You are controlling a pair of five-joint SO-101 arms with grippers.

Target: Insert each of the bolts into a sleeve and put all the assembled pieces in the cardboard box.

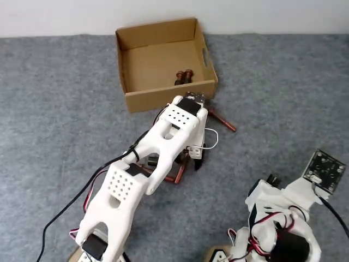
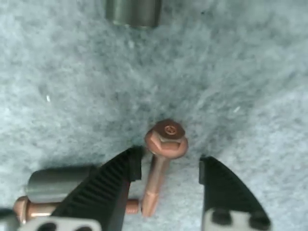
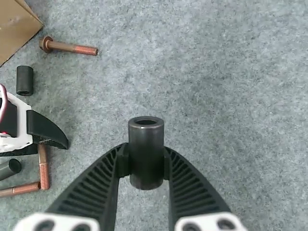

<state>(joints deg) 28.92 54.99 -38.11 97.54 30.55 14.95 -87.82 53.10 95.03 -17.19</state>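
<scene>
L gripper (image 2: pixel 171 166) spread, jaws either side of a bolt (image 2: pixel 158 175) lying on carpet (image 2: pixel 240 72), prob. lined up to grab. R gripper (image 3: pixel 146 162) pinches sleeve (image 3: pixel 146 144), bore clear for insertion. Cardboard box (image 1: pixel 133 65) holds two pcs (image 1: pixel 184 77).

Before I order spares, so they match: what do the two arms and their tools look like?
The left arm and right arm are white plastic; the left has dotted hole panels. Black, red and white cables trail along them. The left tool and right tool have black ribbed fingers.
</scene>
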